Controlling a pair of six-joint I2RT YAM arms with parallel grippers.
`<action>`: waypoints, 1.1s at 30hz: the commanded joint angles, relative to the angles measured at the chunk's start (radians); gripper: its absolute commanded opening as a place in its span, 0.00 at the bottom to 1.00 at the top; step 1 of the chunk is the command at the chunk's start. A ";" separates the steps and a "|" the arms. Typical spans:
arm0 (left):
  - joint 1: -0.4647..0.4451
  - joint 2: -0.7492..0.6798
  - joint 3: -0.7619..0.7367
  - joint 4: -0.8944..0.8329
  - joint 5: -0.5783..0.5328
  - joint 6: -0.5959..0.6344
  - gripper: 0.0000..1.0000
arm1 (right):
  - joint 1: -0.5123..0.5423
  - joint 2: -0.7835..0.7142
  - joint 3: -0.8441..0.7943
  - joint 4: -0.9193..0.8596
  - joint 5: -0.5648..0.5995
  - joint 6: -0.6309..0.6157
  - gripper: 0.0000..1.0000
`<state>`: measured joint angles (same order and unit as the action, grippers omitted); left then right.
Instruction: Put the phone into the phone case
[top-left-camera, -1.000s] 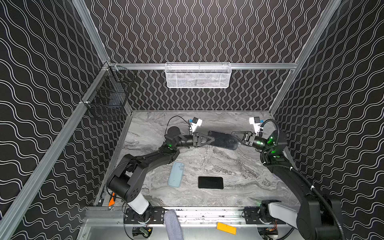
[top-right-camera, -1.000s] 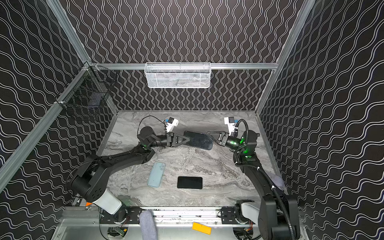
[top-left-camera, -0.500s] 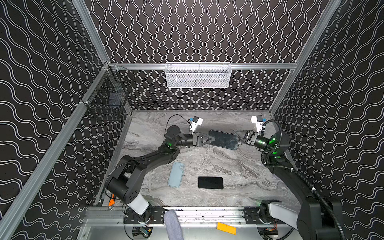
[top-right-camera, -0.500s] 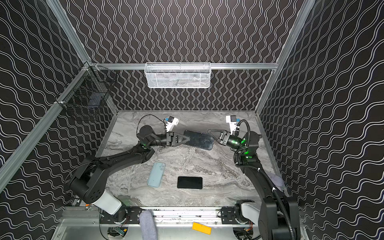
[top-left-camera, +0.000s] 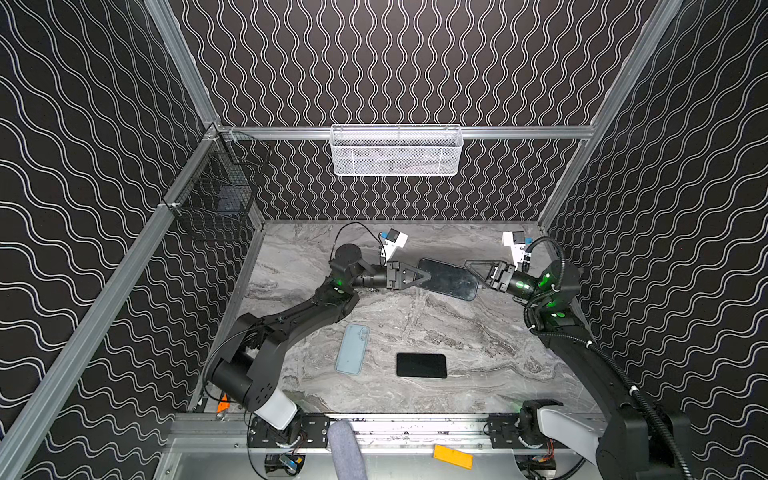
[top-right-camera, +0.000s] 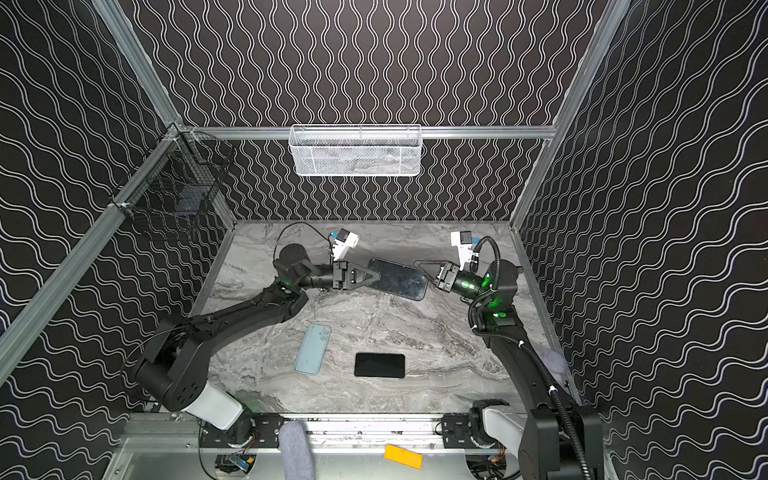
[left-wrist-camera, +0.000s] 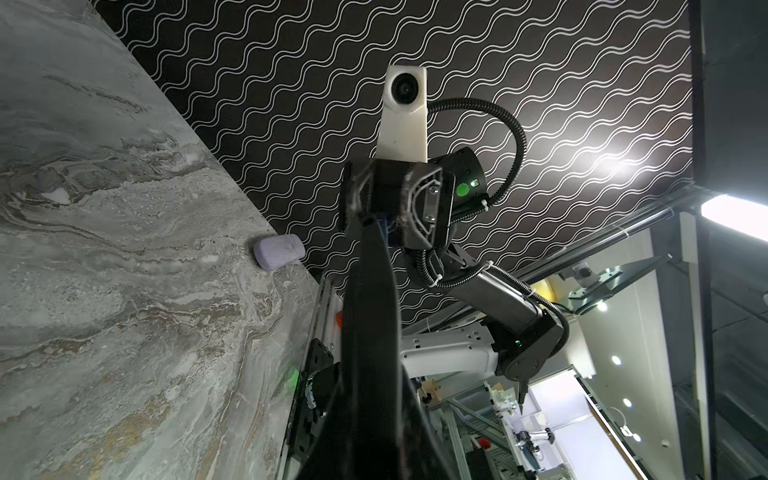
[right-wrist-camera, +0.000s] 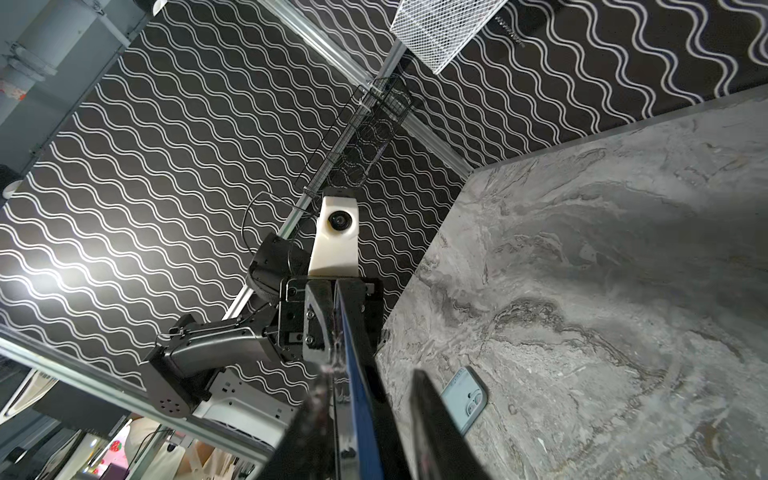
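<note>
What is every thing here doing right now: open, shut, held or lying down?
left gripper: shut on the dark phone, holding it above the table.
right gripper: open, around the dark phone's other end.
dark phone: lifted, gripped at one end.
blue phone case: lying flat, untouched.
black phone: lying flat beside the case, apart from it.

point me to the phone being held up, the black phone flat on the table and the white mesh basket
held phone (top-left-camera: 453, 279), in a top view, middle of its glossy face
black phone (top-left-camera: 421, 365), in a top view, centre of its face
white mesh basket (top-left-camera: 397, 162), in a top view, front mesh wall
</note>
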<state>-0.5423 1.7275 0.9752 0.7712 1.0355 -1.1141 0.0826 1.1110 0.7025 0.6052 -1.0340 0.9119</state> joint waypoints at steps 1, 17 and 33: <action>0.013 -0.021 0.034 -0.173 0.059 0.124 0.00 | 0.000 -0.003 0.034 0.023 -0.044 -0.005 0.51; 0.024 -0.054 0.117 -0.266 0.225 0.170 0.00 | 0.017 0.077 0.228 -0.355 -0.143 -0.280 0.66; 0.053 -0.078 0.110 -0.273 0.216 0.179 0.00 | 0.019 -0.107 0.207 -0.745 -0.012 -0.387 0.70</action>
<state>-0.4904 1.6547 1.0714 0.5419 1.2594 -1.0039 0.1024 1.0191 0.9466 -0.1394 -1.0145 0.4854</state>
